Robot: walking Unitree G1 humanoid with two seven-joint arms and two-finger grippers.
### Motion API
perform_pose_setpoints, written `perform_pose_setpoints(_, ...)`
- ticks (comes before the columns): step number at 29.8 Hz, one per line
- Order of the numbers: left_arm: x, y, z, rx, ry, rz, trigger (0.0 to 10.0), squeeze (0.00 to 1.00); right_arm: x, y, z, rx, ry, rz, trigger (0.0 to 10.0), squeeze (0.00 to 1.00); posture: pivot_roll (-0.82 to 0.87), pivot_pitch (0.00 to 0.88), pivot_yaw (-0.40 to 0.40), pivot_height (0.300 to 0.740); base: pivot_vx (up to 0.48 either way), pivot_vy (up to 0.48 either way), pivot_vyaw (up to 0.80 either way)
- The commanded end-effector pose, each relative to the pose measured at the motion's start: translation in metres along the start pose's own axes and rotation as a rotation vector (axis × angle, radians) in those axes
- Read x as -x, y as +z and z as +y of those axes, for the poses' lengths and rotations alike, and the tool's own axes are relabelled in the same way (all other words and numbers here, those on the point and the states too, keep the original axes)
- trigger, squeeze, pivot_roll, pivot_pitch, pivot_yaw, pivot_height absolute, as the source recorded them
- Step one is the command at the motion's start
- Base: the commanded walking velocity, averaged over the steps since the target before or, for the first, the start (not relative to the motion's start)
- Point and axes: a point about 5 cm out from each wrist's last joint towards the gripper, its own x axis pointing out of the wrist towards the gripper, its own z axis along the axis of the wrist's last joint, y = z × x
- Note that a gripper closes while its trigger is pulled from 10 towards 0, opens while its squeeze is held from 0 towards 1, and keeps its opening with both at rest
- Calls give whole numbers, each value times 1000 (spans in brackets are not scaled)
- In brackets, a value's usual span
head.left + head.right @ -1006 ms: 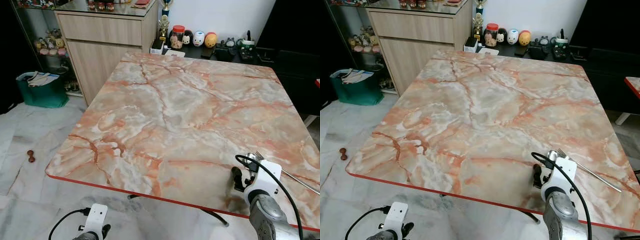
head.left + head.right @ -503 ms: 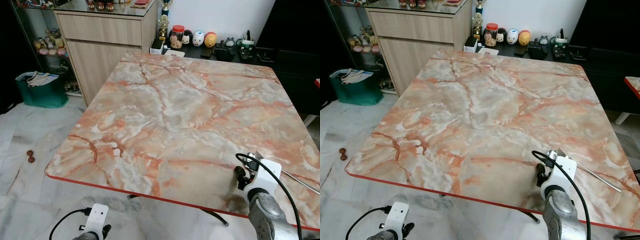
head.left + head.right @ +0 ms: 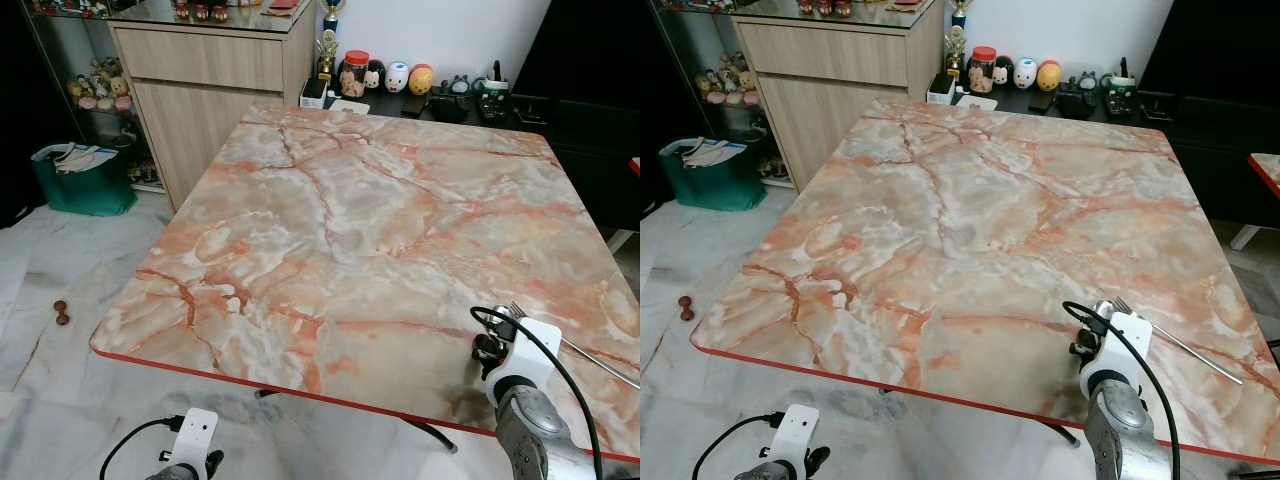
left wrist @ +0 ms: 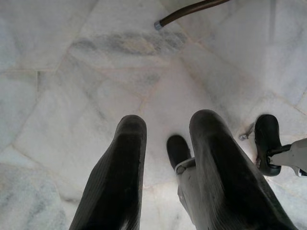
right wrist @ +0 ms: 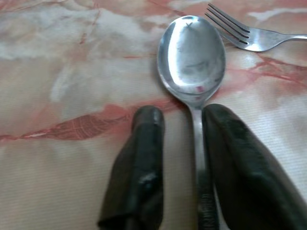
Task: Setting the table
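Observation:
A marble-patterned table (image 3: 340, 220) with a red edge stands before me. Near its front right corner lies a silver fork (image 3: 1180, 345), tines away from me on the left. Beside the fork (image 5: 244, 36), bowl up on the tabletop, rests a silver spoon (image 5: 192, 57). My right gripper (image 5: 182, 115) is open low over the table, and the spoon's handle runs between its fingers, close against one of them. In the eye view the right gripper (image 3: 485, 345) sits just left of the fork's tines. My left gripper (image 4: 165, 129) hangs open over the marble floor, below the table's front edge.
A wooden cabinet (image 3: 210, 80) stands at the back left, with a green bin (image 3: 80, 180) beside it. A low black shelf (image 3: 450, 105) with jars and figurines runs behind the table. A small brown object (image 3: 62, 312) lies on the floor. A table leg (image 4: 192, 9) is near the left gripper.
My right wrist has hardly moved, but its black fingers have partly closed. The fork, the spoon and the left arm have stayed put.

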Motion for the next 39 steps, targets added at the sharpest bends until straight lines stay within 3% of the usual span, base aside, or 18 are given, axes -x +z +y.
perform_pose_setpoints(1, 0, -3, -1, -9, -11, 16, 10000, 0, 0, -7, -3, -3, -12, 28, 0, 0, 72, 0, -51, 740, 0, 0, 0)
perform_pose_setpoints(13, 1, -5, -2, -10, -17, 26, 10000, 0, -3, -4, 1, -2, 3, 19, 0, 0, 75, 0, -51, 740, 0, 0, 0)
perform_pose_setpoints(22, 1, -7, -3, -14, -15, 32, 10000, 0, -5, 10, 7, 69, 28, -65, 0, 0, 75, 0, -54, 740, 0, 0, 0)
perform_pose_setpoints(23, 1, -7, -3, -15, -15, 33, 10000, 0, -5, 12, 8, 79, 30, -79, 275, 0, 73, 0, -55, 740, 0, 0, 0)
perform_pose_setpoints(24, 1, -7, -3, -17, -12, 35, 10000, 0, -4, 20, 9, 104, 27, -125, 10000, 0, 74, 0, -56, 740, 0, 0, 0)
perform_pose_setpoints(29, 1, -9, -2, -17, -7, 40, 10000, 0, -1, 38, 12, 135, 37, -246, 10000, 0, 74, 0, -56, 740, 0, 0, 0)
perform_pose_setpoints(30, 1, -11, -2, -17, -3, 45, 10000, 0, 4, 52, 17, 169, 60, -338, 10000, 0, 69, 0, -55, 740, 0, 0, 0)
perform_pose_setpoints(33, 2, -13, -2, -15, 1, 52, 10000, 0, 16, 68, 23, 208, 92, -473, 10000, 0, 70, 0, -55, 740, 0, 0, 0)
perform_pose_setpoints(39, 3, -18, -1, 1, 11, 61, 10000, 0, 42, 78, 29, 282, 145, -632, 10000, 0, 62, 0, -45, 740, 0, 0, 0)
